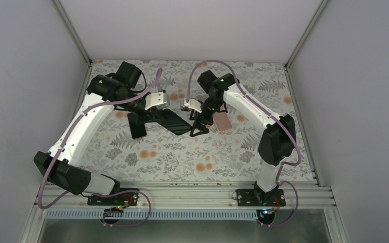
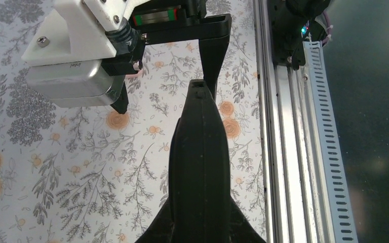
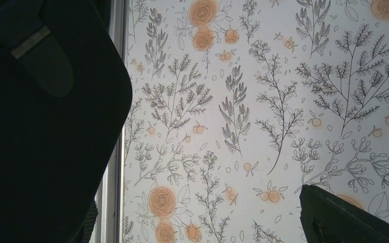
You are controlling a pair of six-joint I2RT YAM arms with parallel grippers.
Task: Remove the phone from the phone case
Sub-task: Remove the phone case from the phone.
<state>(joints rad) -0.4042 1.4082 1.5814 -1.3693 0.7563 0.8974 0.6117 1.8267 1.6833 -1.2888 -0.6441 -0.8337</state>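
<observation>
Keep the left hand (image 1: 147, 119) clenched on the flat black phone case (image 1: 174, 121); right hand (image 1: 198, 127) state: open and empty. Bring the right hand to the case's free end slowly.

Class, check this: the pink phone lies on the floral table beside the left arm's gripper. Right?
Not quite. The pink phone lies on the floral table, but beside the right gripper, not the left. The top external view shows this.

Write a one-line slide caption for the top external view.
Two arms meet mid-table: left claw over the dark phone case, pink phone beside the right claw.
</observation>
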